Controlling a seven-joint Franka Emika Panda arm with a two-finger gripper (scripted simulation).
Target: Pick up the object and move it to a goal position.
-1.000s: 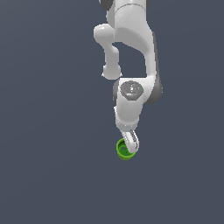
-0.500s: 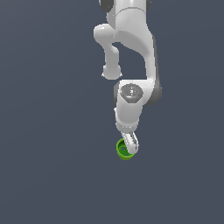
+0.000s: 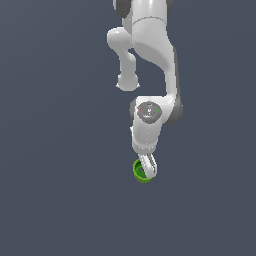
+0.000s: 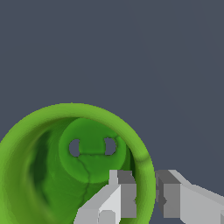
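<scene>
The small bright green cup [image 3: 138,171] stands upright on the dark grey floor, below the white arm in the exterior view. My gripper [image 3: 148,169] points down over the side of the cup toward the exterior view's right. In the wrist view the cup [image 4: 52,175] fills the lower left of the frame and I look into its open mouth. One finger [image 4: 123,192] is inside the cup and the other is outside it. The thick rim is pinched between them. My gripper [image 4: 145,194] is shut on the cup's rim wall.
The plain dark grey floor [image 3: 60,200] lies all around the cup. The arm's white links [image 3: 150,55] rise above the gripper toward the top of the exterior view. No other object is in view.
</scene>
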